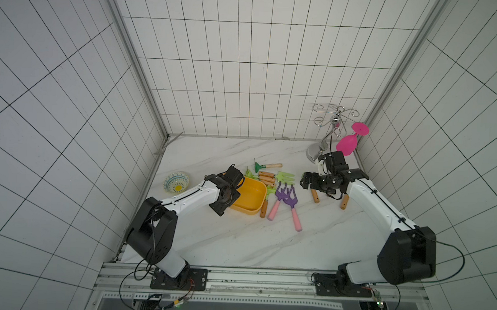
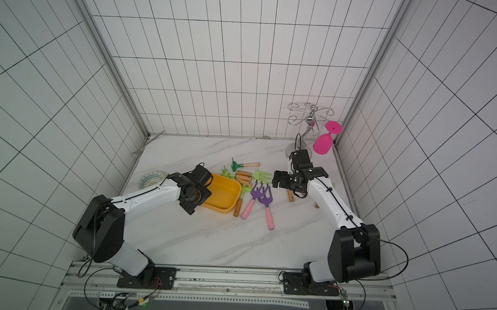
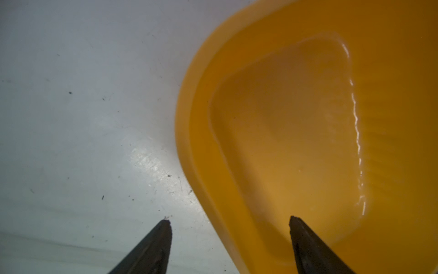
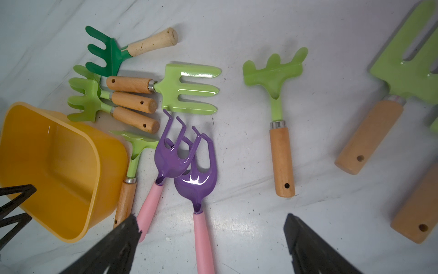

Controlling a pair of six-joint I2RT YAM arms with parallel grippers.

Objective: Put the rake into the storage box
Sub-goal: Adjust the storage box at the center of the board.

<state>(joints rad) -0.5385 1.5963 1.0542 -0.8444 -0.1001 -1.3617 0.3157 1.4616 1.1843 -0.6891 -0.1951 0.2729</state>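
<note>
Rakes are all out on the table (image 4: 248, 225), none in the storage box (image 4: 59, 166). The one most squarely in front of the right gripper (image 4: 211, 217) is a light green rake (image 4: 278, 123) with a wooden handle. It lies flat just ahead of the finger that's farther from the box. Its handle end is nearer the gripper and its tines point away. So its long axis runs straight out from the gripper, crossways to the gap between the fingers.

Two purple rakes (image 4: 196, 180) with pink handles lie the same way, heads overlapping, and one handle passes under the gap itself. That gripper hangs above them with its fingers spread wide and nothing between them.

Over on the other arm, the left gripper (image 3: 228, 220) sits low at a rounded corner of the box. Its fingers are apart, one over bare table and one over the inside of the box, with the rim (image 3: 187, 118) between them. I can't tell if either finger actually touches the rim.
</note>
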